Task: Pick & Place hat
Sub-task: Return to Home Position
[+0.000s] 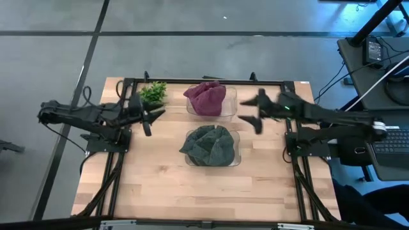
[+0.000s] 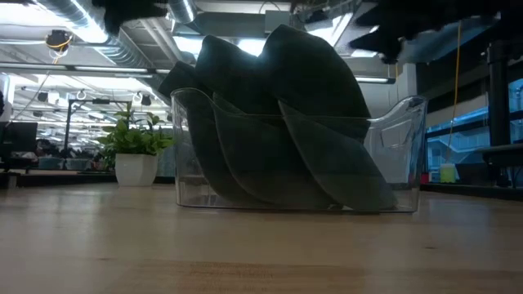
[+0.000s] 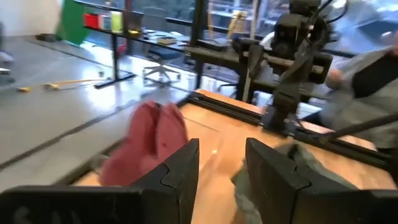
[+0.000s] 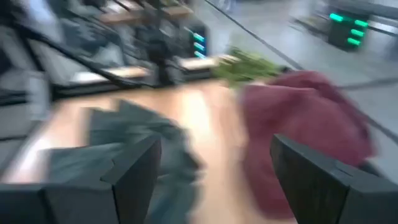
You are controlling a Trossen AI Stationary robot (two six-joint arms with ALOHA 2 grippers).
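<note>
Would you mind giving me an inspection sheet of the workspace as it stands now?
Surface: wooden table, bare in front.
Job's things: red cap in top bin; dark caps in bottom bin.
Clutter: potted plant, far left corner.
Claws: left claw open, empty, by the plant; right claw open, empty, beside the top bin.
Cables: loose cables by the right-hand desk.
Surroundings: grey floor; desk with keyboard.

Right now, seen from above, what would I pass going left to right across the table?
The left arm's fingers → red cap in its clear bin → right arm's fingers. The plant and the dark caps overlap these, so I skip them.
</note>
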